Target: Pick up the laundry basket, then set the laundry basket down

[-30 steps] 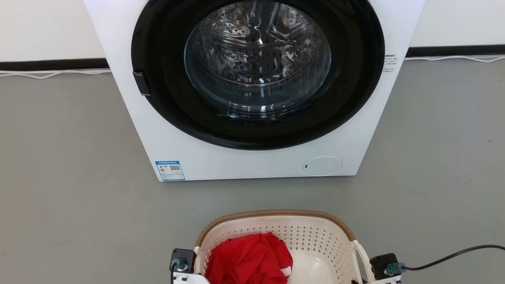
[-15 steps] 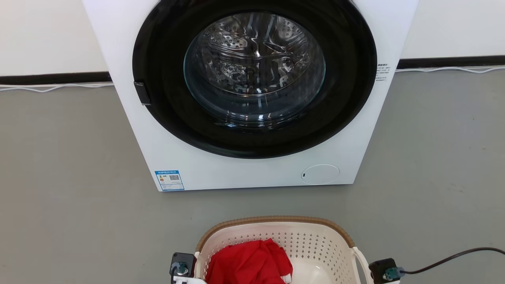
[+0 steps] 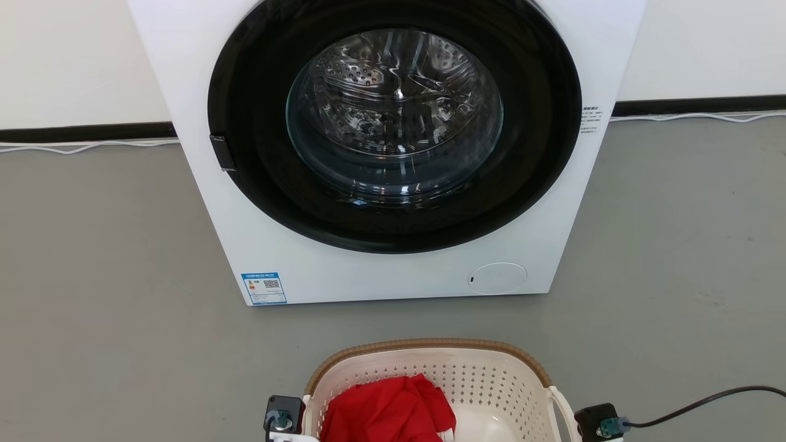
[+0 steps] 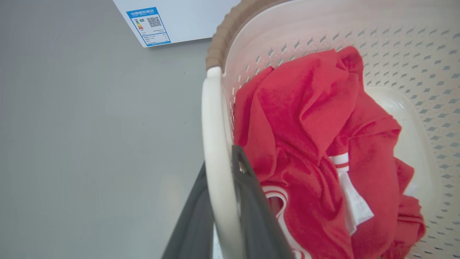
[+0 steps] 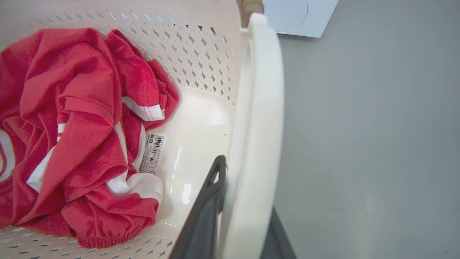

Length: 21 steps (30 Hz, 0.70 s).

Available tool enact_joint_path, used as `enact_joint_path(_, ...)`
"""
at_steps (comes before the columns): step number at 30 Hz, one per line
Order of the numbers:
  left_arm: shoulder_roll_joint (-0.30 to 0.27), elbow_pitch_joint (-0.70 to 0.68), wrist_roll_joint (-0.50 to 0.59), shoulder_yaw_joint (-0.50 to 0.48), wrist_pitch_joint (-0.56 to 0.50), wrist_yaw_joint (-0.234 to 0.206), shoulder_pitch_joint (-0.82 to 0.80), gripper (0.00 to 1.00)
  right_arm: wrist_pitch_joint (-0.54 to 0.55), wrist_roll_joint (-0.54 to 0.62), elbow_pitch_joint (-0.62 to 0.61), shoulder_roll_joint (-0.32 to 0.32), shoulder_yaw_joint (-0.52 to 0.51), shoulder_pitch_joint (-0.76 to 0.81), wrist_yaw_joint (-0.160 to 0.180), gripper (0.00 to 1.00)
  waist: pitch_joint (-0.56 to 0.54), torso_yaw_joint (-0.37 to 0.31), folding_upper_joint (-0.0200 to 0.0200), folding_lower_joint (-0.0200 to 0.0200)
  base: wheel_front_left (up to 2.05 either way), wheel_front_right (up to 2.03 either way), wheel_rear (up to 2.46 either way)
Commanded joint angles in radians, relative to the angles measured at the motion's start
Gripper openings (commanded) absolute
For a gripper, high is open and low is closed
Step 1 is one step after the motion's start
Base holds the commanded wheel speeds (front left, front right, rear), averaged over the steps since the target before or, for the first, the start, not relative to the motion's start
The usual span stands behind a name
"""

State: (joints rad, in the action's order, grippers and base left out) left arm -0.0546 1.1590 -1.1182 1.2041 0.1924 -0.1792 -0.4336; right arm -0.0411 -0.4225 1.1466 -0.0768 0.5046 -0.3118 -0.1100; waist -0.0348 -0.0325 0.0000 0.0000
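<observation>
Holding a red garment (image 3: 387,411), laundry basket (image 3: 430,344); left tool (image 4: 220,162), right tool (image 5: 248,187) — clamped on handles (image 4: 215,122).

Head view looks forward and down from above: washing machine (image 3: 393,276) in the upper centre, laundry basket (image 3: 491,374) at the bottom edge. Both wrist views sit close beside the basket's side handles (image 4: 215,144), facing the machine; all three share the basket interior

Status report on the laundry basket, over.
Left gripper and right gripper both shut on laundry basket handles. Red garment inside. Washing machine ahead, standing apart.
</observation>
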Motion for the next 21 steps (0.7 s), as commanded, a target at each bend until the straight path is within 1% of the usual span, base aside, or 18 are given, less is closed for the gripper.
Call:
enact_joint_path(1, 0.004, -0.015, 0.002, -0.010, 0.020, -0.007, -0.032, 0.00, 0.004, 0.015, -0.019, 0.027, 0.036, -0.003, -0.021, 0.00, -0.001, 0.001, 0.0000, 0.0000, 0.00, 0.00, 0.00)
enact_joint_path(21, 0.004, -0.007, -0.032, 0.016, 0.030, -0.012, -0.040, 0.00, 0.002, 0.010, -0.019, 0.027, 0.034, -0.006, -0.021, 0.00, 0.007, 0.002, 0.0000, 0.0000, 0.00, 0.00, 0.00)
